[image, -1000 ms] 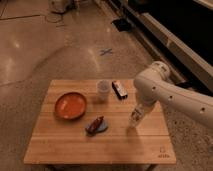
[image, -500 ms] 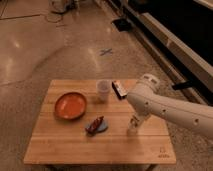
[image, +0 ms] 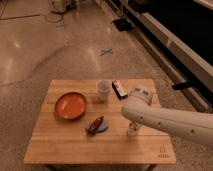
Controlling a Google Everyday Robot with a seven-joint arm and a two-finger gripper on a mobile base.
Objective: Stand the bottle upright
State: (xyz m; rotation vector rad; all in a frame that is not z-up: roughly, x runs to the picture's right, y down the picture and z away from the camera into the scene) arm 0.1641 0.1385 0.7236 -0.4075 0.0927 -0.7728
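I have the gripper (image: 133, 129) low over the right half of the wooden counter (image: 55, 147), the white arm (image: 170, 120) reaching in from the right. The bottle (image: 132, 131) sits at the jaws, mostly hidden; I cannot tell whether they grasp it. Left: orange bowl (image: 70, 105), translucent cup (image: 103, 90), a dark packet (image: 119, 89), a reddish item (image: 96, 124).

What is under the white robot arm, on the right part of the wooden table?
A small whitish plastic bottle shows below the white robot arm, on the wooden table. The gripper is there too, but the arm covers most of it and the bottle's top.
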